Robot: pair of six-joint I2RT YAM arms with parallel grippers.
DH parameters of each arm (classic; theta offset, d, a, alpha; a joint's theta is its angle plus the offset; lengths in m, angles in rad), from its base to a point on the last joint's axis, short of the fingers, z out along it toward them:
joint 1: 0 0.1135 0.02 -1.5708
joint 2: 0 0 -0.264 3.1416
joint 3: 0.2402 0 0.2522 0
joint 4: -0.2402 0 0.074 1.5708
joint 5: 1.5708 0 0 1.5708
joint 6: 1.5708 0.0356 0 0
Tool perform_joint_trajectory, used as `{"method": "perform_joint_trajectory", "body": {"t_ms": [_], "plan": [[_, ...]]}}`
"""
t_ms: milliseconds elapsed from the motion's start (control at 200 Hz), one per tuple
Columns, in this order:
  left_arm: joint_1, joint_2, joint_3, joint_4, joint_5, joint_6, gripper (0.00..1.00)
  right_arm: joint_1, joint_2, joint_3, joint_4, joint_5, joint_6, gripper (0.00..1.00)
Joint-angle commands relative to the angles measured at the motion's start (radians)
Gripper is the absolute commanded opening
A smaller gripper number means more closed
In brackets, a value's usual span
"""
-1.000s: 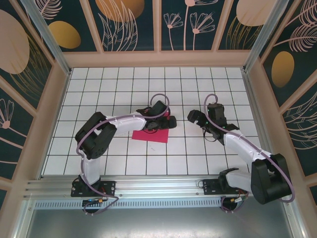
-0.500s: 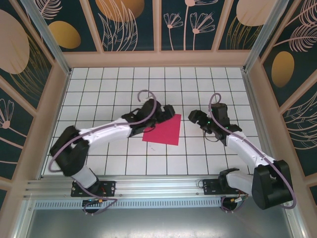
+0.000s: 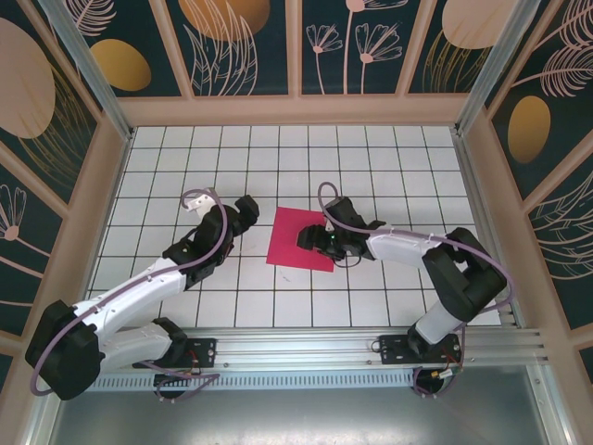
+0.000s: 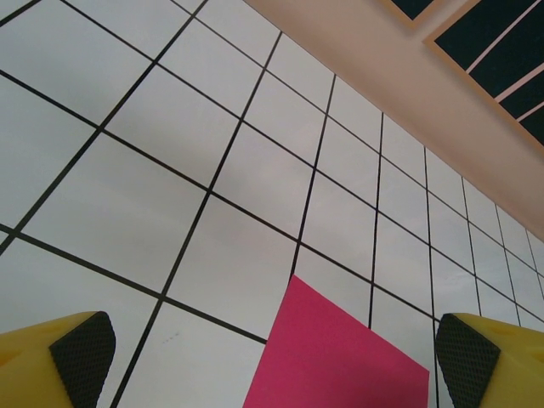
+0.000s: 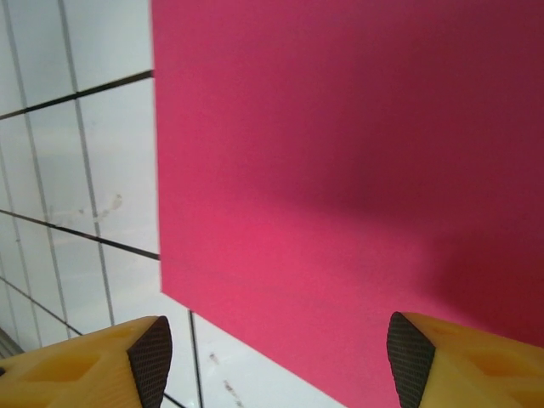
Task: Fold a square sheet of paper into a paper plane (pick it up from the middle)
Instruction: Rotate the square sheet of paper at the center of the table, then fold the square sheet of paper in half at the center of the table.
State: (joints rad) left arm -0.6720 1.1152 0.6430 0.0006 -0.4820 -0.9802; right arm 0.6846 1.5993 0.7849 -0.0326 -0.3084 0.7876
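Observation:
The square sheet of paper (image 3: 298, 239) is magenta-pink and lies flat on the white grid table, with no fold showing. My left gripper (image 3: 247, 210) is open and stands just left of the sheet, apart from it. In the left wrist view one corner of the sheet (image 4: 340, 361) lies ahead between the left gripper's (image 4: 272, 355) yellow fingers. My right gripper (image 3: 309, 239) hovers open over the sheet's right part. In the right wrist view the sheet (image 5: 340, 153) spreads under the right gripper (image 5: 280, 357), with nothing between its black pads (image 5: 151, 361).
The table (image 3: 185, 158) is a white tiled grid with tall, dark, plant-patterned walls in tan frames (image 3: 296, 109) on three sides. A metal rail (image 3: 296, 348) carrying both arm bases runs along the near edge. Faint smudges mark the tile (image 5: 102, 208) beside the sheet.
The left arm has drawn back to the left, off the sheet. The right arm has swung left until its gripper is over the sheet. The sheet now lies flat.

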Motion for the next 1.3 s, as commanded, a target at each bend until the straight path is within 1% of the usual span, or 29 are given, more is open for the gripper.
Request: {"method": "perform_joint_trajectory", "body": {"t_ms": [0,155,295,330,415,490,550,600,676,756,851,976,1051,1296], "plan": [[0.005,-0.012,-0.012,0.006,-0.033,0.04,0.98,0.002,0.019,0.007,-0.061,0.006,-0.003,0.7],[0.006,0.0,-0.011,0.013,-0.022,0.053,0.98,-0.015,0.002,-0.004,-0.178,0.079,-0.072,0.7],[0.006,0.021,0.0,0.021,-0.011,0.079,0.98,-0.068,-0.023,0.005,-0.254,0.136,-0.134,0.7],[0.005,0.026,0.003,0.024,-0.008,0.083,0.99,-0.086,-0.023,0.014,-0.271,0.141,-0.152,0.7],[0.006,0.033,0.007,0.023,-0.001,0.096,0.99,-0.098,-0.022,0.067,-0.338,0.204,-0.199,0.7],[0.006,0.034,0.006,0.017,0.007,0.114,0.99,-0.086,-0.022,0.127,-0.371,0.18,-0.238,0.72],[0.005,0.029,0.002,0.013,0.001,0.122,0.99,-0.056,-0.015,0.188,-0.411,0.198,-0.236,0.73],[0.006,0.025,-0.003,0.009,-0.003,0.129,0.98,-0.036,0.005,0.248,-0.473,0.26,-0.215,0.75],[0.005,0.015,-0.011,0.006,-0.011,0.137,0.99,-0.003,0.063,0.342,-0.569,0.403,-0.182,0.77],[0.005,0.001,-0.025,0.008,-0.025,0.137,0.99,0.026,0.149,0.425,-0.623,0.455,-0.171,0.8],[0.005,-0.012,-0.038,0.011,-0.033,0.143,0.98,0.049,0.241,0.506,-0.655,0.478,-0.164,0.82],[0.005,-0.029,-0.04,-0.013,-0.045,0.162,0.99,0.061,0.325,0.581,-0.678,0.468,-0.184,0.85],[0.005,-0.039,-0.046,-0.019,-0.046,0.172,0.98,0.062,0.354,0.61,-0.685,0.466,-0.205,0.86],[0.005,-0.056,-0.07,-0.013,-0.046,0.179,0.98,0.053,0.424,0.659,-0.692,0.452,-0.244,0.86]]}}
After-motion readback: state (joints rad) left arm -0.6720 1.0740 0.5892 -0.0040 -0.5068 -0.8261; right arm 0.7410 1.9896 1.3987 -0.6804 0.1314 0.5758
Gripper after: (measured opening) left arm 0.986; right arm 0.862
